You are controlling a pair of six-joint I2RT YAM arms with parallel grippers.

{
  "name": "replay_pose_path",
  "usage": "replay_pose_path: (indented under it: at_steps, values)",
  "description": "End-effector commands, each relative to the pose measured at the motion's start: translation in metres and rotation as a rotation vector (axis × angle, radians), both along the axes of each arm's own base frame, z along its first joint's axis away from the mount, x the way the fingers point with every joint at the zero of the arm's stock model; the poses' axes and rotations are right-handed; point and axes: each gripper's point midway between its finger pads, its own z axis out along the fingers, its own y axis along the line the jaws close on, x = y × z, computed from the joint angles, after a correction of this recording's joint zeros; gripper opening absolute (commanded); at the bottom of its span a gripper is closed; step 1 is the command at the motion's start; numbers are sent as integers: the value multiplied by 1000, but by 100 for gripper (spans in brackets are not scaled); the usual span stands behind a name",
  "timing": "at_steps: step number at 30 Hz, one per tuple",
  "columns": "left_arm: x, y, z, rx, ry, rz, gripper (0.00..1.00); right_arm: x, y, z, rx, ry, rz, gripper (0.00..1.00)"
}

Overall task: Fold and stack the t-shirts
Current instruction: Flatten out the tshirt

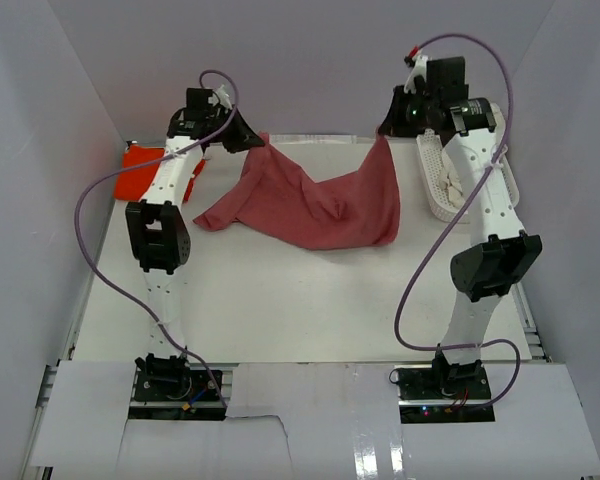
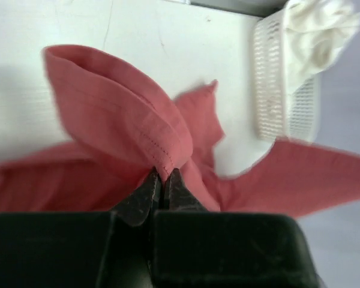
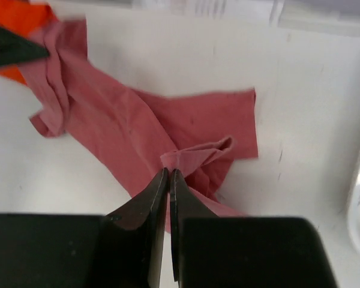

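Grippers both clamped on cloth: my left gripper (image 2: pixel 164 177) pinches a hemmed edge of the rose shirt (image 1: pixel 320 205), and my right gripper (image 3: pixel 168 173) pinches another fold of its edge. It hangs between them at the far side of the table (image 1: pixel 280 300), middle sagging, lower part bunched on the surface. Two raised grips well apart, I judge, so the cloth can be pulled out and laid flat for folding. Far left lies the orange shirt (image 1: pixel 140 170), apart. At right the cream shirt (image 2: pixel 318 30) sits crumpled in the basket (image 2: pixel 276 90), out of the way. Only the orange shirt is folded yet, the stack started.
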Motion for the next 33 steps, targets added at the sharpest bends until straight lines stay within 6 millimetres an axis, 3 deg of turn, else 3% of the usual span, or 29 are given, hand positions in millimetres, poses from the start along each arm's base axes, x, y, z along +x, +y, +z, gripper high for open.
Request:
replay_pose_path:
  at_steps: [1, 2, 4, 5, 6, 7, 8, 9, 10, 12, 13, 14, 16, 17, 19, 23, 24, 25, 26, 27, 29, 30, 32, 33]
  values:
    - [-19, 17, 111, -340, -179, -88, 0, -4, -14, 107, 45, -249, -3, 8]
    - [-15, 32, 133, -356, -287, -86, 0, -6, -15, 122, 79, -286, 12, 8]
    - [-34, 43, 156, -380, -357, -100, 0, -10, -27, 150, 130, -403, 21, 8]
    - [-51, 62, 178, -409, -462, -94, 0, -34, -28, 200, 159, -583, 55, 8]
    - [-50, 70, 190, -421, -516, -88, 0, -22, -31, 166, 142, -502, 28, 8]
    - [-69, 77, 189, -430, -523, -54, 0, -37, -36, 178, 139, -595, 15, 8]
    - [-79, 92, 202, -447, -600, -32, 0, -46, -41, 185, 129, -658, -3, 8]
    - [-88, 100, 200, -452, -609, -12, 0, -72, -49, 208, 132, -747, -27, 8]
    - [-103, 105, 189, -459, -591, 17, 0, -70, -51, 193, 129, -753, -40, 8]
    - [-119, 116, 183, -480, -597, 55, 0, -98, -50, 204, 146, -819, -15, 8]
    - [-135, 116, 167, -493, -573, 78, 0, -102, -48, 200, 152, -815, -2, 8]
    - [-145, 118, 169, -493, -611, 73, 0, -107, -42, 185, 161, -789, 33, 8]
    - [-161, 112, 154, -496, -598, 56, 0, -131, -40, 191, 177, -825, 66, 8]
    - [-174, 109, 165, -486, -637, 34, 0, -138, -39, 187, 184, -839, 75, 8]
    - [-185, 107, 173, -458, -678, 8, 0, -165, -41, 207, 190, -908, 79, 8]
    - [-220, 101, 213, -414, -797, -31, 0, -224, -41, 259, 177, -1055, 146, 8]
    - [-226, 99, 218, -412, -815, -36, 0, -253, -43, 280, 177, -1130, 152, 8]
    - [-233, 98, 224, -412, -832, -39, 0, -267, -46, 290, 165, -1175, 148, 8]
    - [-240, 97, 230, -409, -850, -43, 0, -293, -50, 303, 159, -1238, 143, 8]
    - [-256, 95, 244, -397, -905, -55, 0, -313, -54, 314, 151, -1282, 134, 8]
    - [-270, 94, 257, -382, -951, -45, 1, -352, -63, 330, 137, -1374, 106, 8]
    - [-288, 91, 274, -374, -1009, -52, 1, -376, -66, 340, 132, -1419, 105, 8]
    - [-304, 90, 290, -351, -1058, -53, 1, -415, -70, 352, 118, -1499, 106, 8]
    - [-323, 87, 309, -339, -1122, -59, 1, -433, -72, 359, 115, -1535, 106, 8]
